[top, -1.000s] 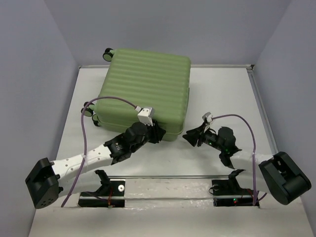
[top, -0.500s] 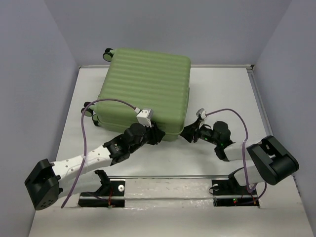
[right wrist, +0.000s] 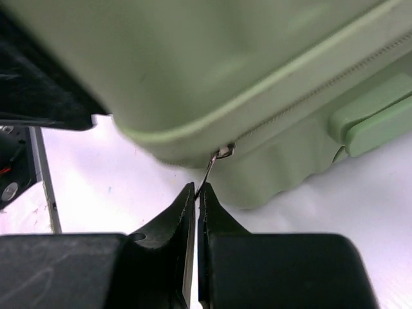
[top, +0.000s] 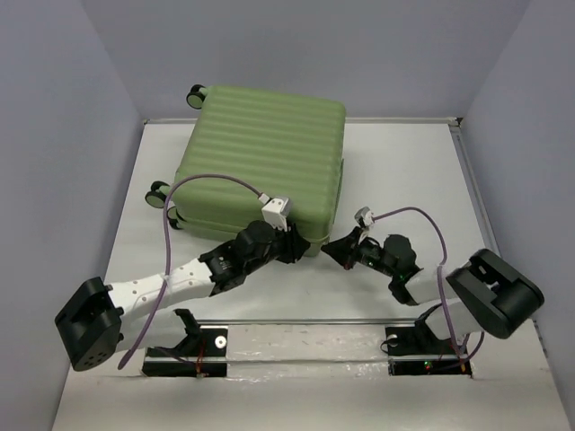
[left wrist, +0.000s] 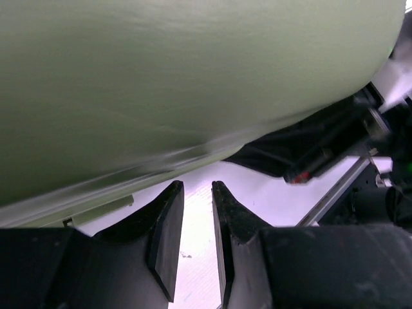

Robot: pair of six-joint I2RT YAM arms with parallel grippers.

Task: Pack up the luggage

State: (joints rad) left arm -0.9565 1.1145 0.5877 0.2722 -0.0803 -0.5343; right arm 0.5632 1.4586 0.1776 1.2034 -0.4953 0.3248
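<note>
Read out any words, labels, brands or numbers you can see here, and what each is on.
None readable. The green suitcase shows no brand or label on its shell in any view. The zipper pull pinched in the right claw is too small to show any mark.

Luggage [top: 265, 153] blocks table's [top: 404, 171] left; right side lies bare.
</note>
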